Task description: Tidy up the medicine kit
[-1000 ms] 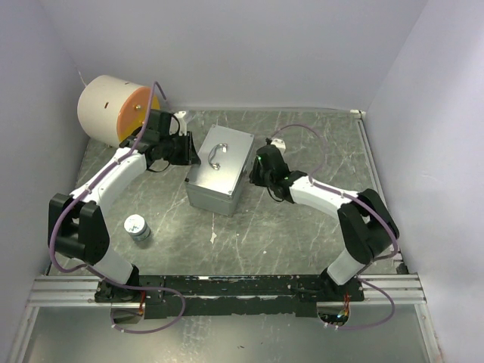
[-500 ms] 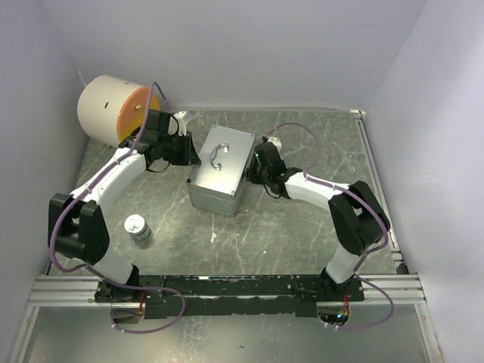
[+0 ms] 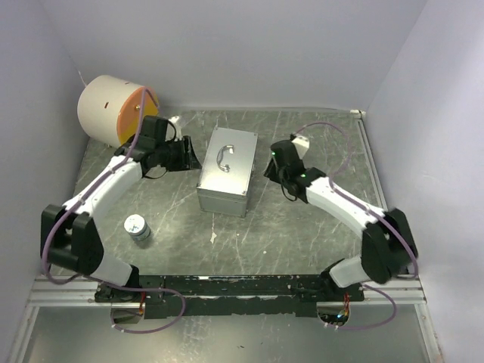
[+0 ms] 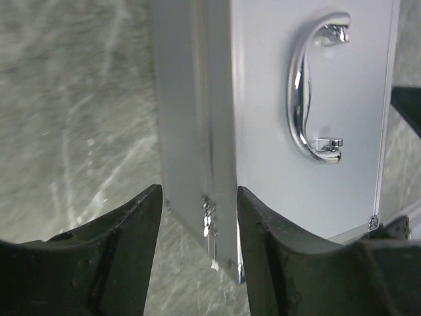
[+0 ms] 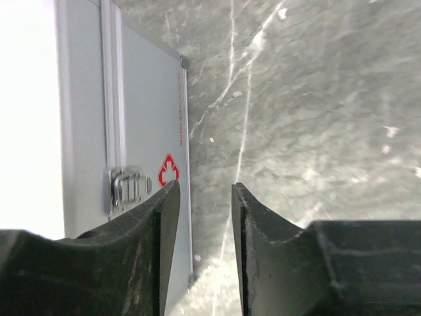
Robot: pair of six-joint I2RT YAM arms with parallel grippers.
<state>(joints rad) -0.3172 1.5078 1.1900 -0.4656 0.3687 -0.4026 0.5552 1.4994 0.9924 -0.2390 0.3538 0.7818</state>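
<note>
A grey marbled desk (image 3: 302,234) carries a closed metal case (image 3: 224,181). A drum (image 3: 113,111) lies far-left of the case, a small round tin (image 3: 137,227) near-left, and a white scrap (image 3: 213,237) just in front.

The top view looks down from above the near edge over the whole worktop (image 3: 302,219). The wrist views peer closely past the left hand (image 4: 197,194) and the right hand (image 5: 204,191). All three share the case (image 3: 224,170), just ahead of each hand.

Small red emblem (image 5: 168,170) on grey metal case (image 5: 148,99), red lettering (image 5: 177,108) unreadable
</note>
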